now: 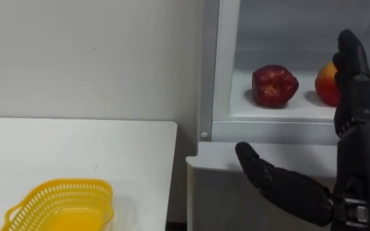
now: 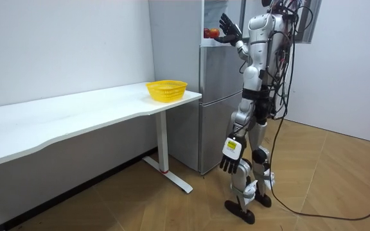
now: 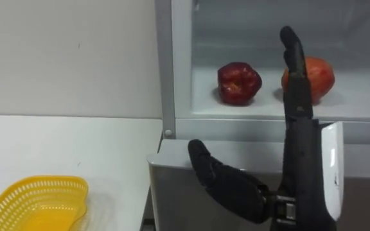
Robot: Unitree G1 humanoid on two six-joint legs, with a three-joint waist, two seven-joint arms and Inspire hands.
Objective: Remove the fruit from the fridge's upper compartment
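White-walled room, beginning at the left: looking down on the white table (image 1: pixel 76 147), bearing a yellow basket (image 1: pixel 63 205) near its right end, well apart from everything else. Standing just past the table's right edge and facing the fridge (image 1: pixel 208 77), with the upper compartment open.

Hanging the left hand (image 2: pixel 232 154) beside the leg in the room view, fingers relaxed, carrying nothing. Raising the right hand (image 1: pixel 361 173) before the front edge of the compartment's shelf (image 1: pixel 275 110), fingers (image 1: pixel 352 70) straight and pointing up, thumb spreading toward the left, released and grasping nothing.

Finding two fruits on the shelf, both sitting back from its front edge: a dark red apple (image 1: pixel 274 85) more to the left, an orange-red fruit (image 1: pixel 326 83) to its right, near each other but apart. Crossing in front of the orange-red fruit's left side with the straight fingers; not being able to tell whether touching it.

Judging the orange-red fruit as lying almost straight ahead of the fingers, deeper in the compartment, and the dark red apple as lying to the left of them. Both seeming round, so offering no long axis to align with. Judging the right hand as far nearer than the left, and probably needing only a reach forward before closing.
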